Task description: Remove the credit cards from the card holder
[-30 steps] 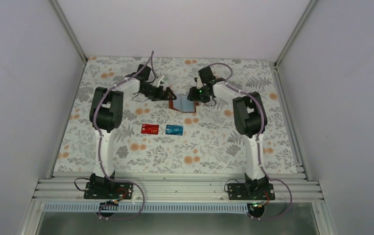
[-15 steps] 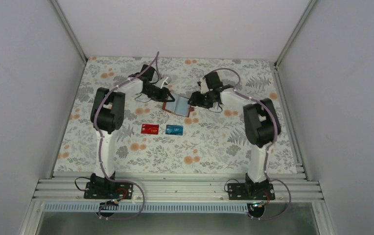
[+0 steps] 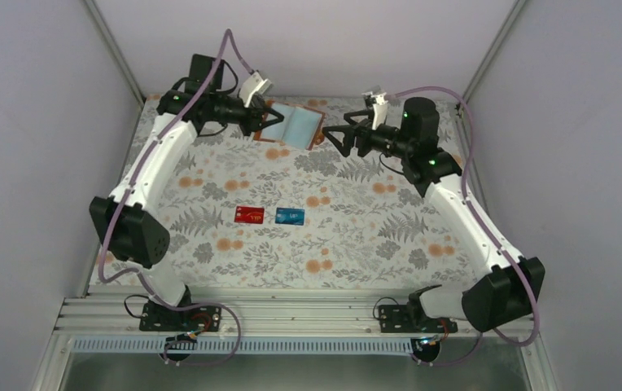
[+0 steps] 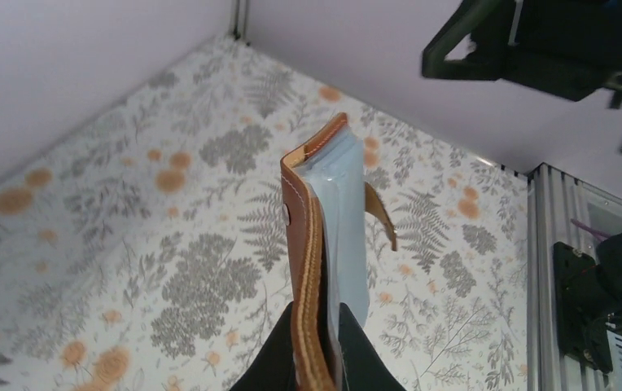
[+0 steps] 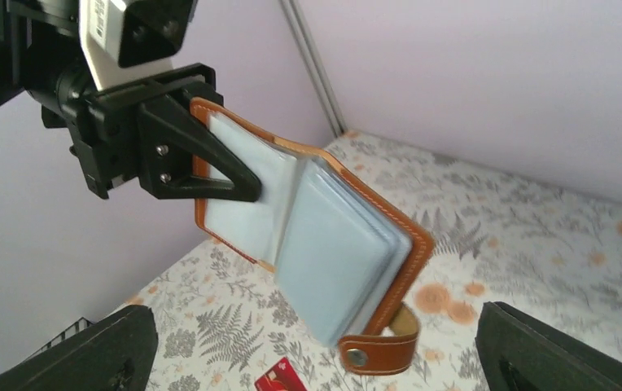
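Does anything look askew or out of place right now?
The card holder is off the table, pinched by one cover in the left hand, its pale pockets fanning open and the snap tab dangling. The right hand is open, apart from it. The red card and blue card lie flat side by side.

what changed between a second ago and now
The left gripper closed on the card holder and lifted it off the table, up and toward the far wall. The right gripper let go of it and now stands open, apart from it. The red card and blue card lie where they were.
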`<action>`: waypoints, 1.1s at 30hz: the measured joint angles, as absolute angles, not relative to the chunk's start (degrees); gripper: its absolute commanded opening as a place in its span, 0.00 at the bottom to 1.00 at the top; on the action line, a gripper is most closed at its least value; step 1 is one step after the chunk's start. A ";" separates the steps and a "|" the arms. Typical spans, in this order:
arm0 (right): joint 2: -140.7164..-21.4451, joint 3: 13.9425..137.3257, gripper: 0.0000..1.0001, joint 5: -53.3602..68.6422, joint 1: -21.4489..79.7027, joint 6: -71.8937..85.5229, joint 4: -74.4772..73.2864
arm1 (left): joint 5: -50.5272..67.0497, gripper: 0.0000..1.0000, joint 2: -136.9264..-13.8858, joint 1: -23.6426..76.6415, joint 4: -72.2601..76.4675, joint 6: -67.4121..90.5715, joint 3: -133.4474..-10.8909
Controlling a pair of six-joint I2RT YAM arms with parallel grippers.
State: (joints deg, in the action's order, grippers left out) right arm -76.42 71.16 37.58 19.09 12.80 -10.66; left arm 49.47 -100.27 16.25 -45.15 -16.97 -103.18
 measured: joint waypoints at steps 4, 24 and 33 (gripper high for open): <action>-74.22 70.94 0.99 39.70 19.40 11.79 -8.32 | 50.39 0.02 -96.84 16.25 -48.86 -17.15 -107.61; -77.43 72.36 0.61 47.11 20.91 8.49 -6.72 | 57.47 0.02 -91.74 18.96 -55.11 -20.18 -110.15; -78.19 72.40 0.43 45.69 26.65 8.69 -5.04 | 57.65 0.02 -91.74 21.47 -55.40 -20.84 -110.15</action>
State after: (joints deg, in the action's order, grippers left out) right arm -78.19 72.40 45.69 26.65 8.69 -5.04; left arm 57.65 -91.74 21.47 -55.40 -20.84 -110.15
